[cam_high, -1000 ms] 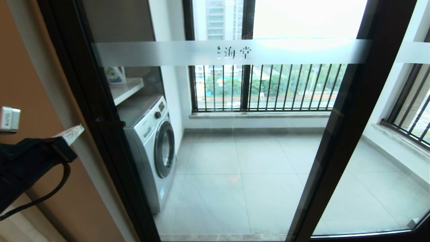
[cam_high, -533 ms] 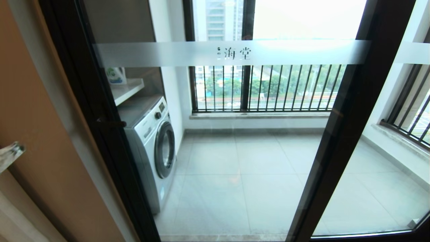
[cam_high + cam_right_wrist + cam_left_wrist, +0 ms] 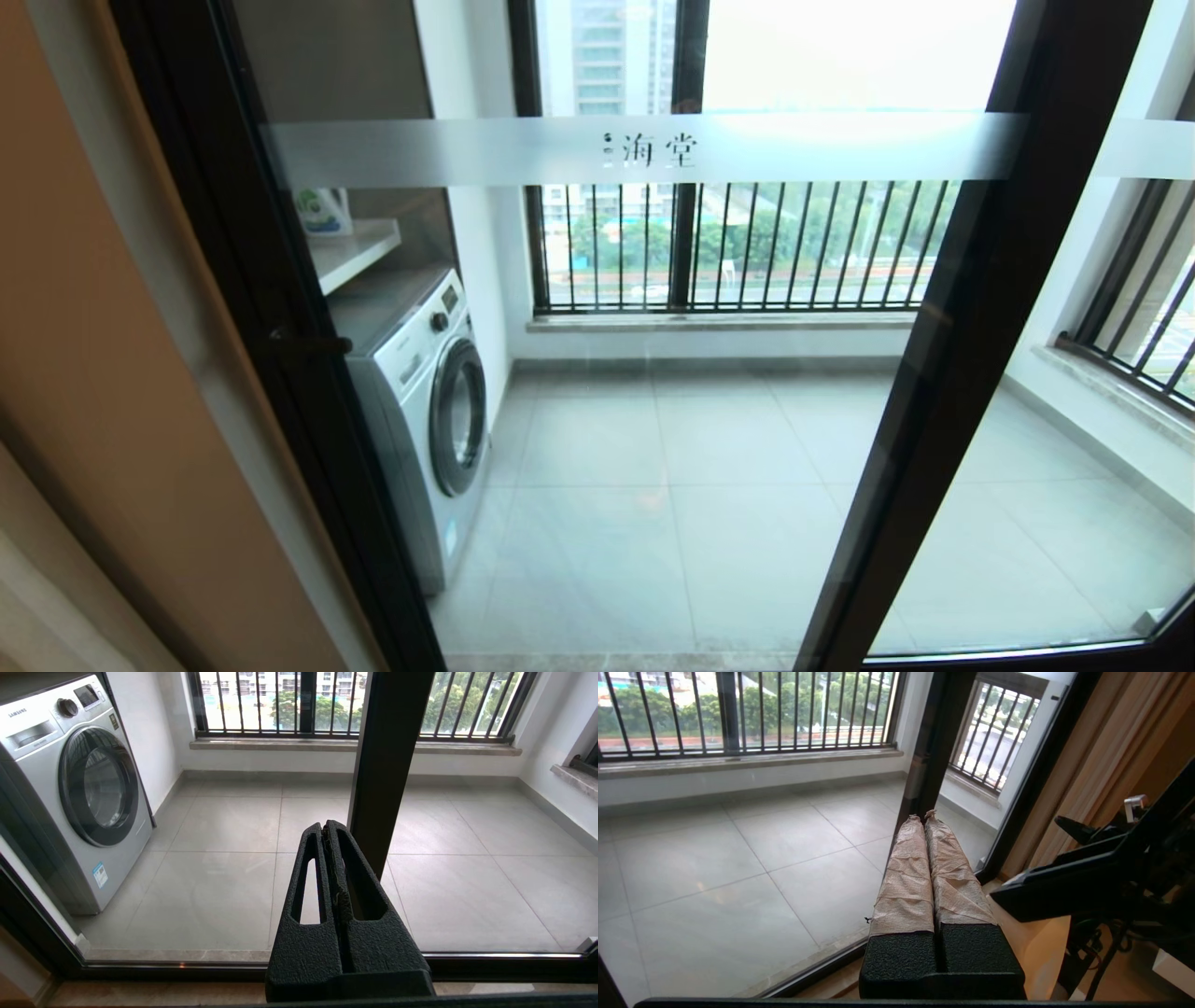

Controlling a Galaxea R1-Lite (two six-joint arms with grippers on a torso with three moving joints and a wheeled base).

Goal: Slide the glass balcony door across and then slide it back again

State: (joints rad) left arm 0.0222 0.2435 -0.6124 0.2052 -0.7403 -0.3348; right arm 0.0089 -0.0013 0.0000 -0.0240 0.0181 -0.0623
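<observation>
The glass balcony door (image 3: pixel 653 420) fills the head view, its frosted band (image 3: pixel 649 149) printed with Chinese characters. Its dark brown left stile (image 3: pixel 247 271) stands against the wall and carries a small dark handle (image 3: pixel 308 343). Its right stile (image 3: pixel 966 308) overlaps the neighbouring panel. Neither gripper shows in the head view. In the left wrist view my left gripper (image 3: pixel 923 817) is shut and empty, its tape-wrapped fingers (image 3: pixel 906 877) pointing at a dark stile (image 3: pixel 936 751) from a distance. In the right wrist view my right gripper (image 3: pixel 324 828) is shut and empty, low before the glass, near the stile (image 3: pixel 390 760).
A white washing machine (image 3: pixel 425 411) stands behind the glass at the left, under a shelf (image 3: pixel 350 247). Windows with black railing bars (image 3: pixel 738 243) line the balcony. A second glass panel (image 3: pixel 1074 485) is at the right. A tan wall (image 3: pixel 84 373) is at the left. My right arm (image 3: pixel 1092 882) shows beside the left gripper.
My left arm has drawn back to the left and left the head view. The door stands where it was.
</observation>
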